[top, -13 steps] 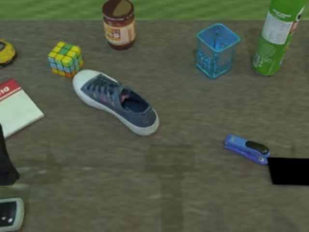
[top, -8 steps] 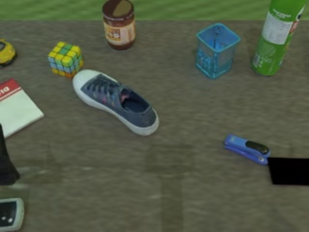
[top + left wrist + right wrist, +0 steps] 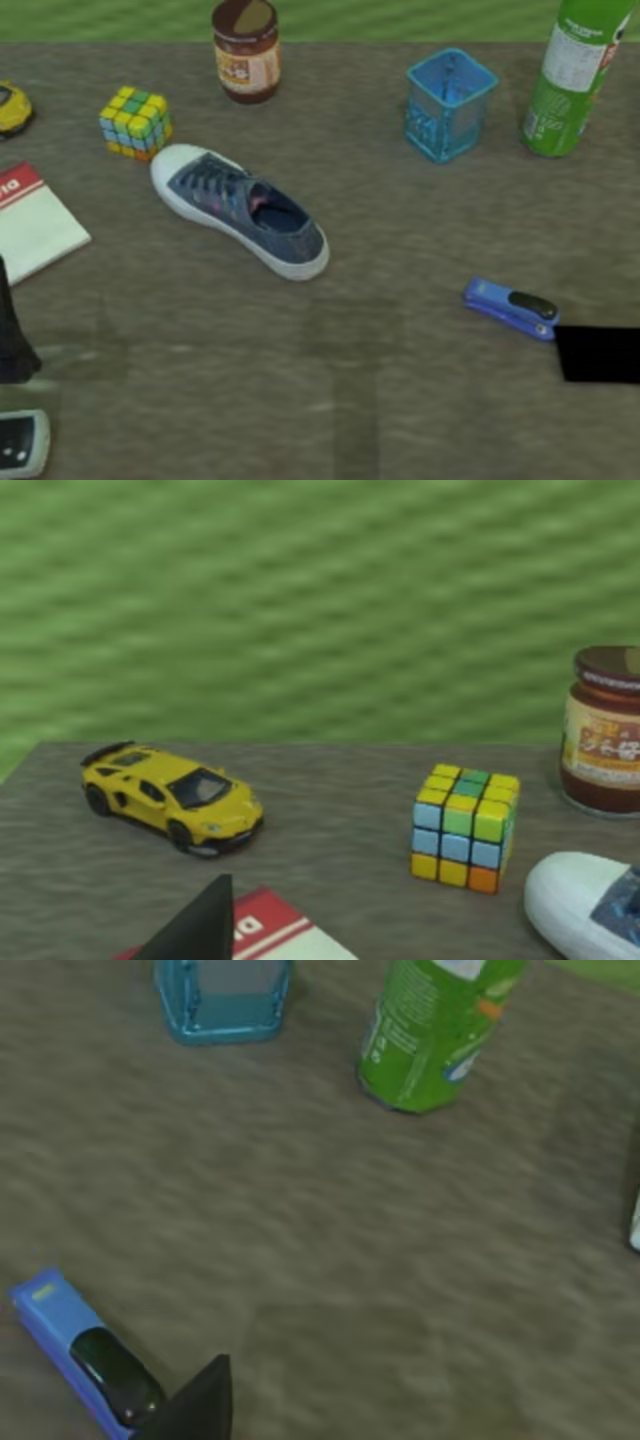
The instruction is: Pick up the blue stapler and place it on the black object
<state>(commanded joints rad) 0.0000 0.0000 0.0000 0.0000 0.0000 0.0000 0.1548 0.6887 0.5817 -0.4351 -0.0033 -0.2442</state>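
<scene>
**Blue stapler untouched, with little room at the right edge**

Nearest the worktop's front-right corner lies the black object (image 3: pixel 598 353), flat against the right edge and cut off by the top view there. The blue stapler (image 3: pixel 510 308) rests on the worktop just beside its far-left corner, lying aslant with its black-topped end toward the black object; whether the two touch I cannot tell.

The right gripper (image 3: pixel 195 1410) shows only as a dark wedge in its wrist view, just beside the stapler's black end, and I cannot tell whether it is open or closed. It holds nothing.

The main risk, in my judgement, is a grasp that is not squared to the slanted body, which would twist or skid the stapler. A low approach could also shove the black object. Releasing too far right could tip the stapler off the edge.

Farther back, the blue cup (image 3: pixel 450 104) and green bottle (image 3: pixel 567 82) stand well apart from this path. The left arm is parked at the left side.
</scene>
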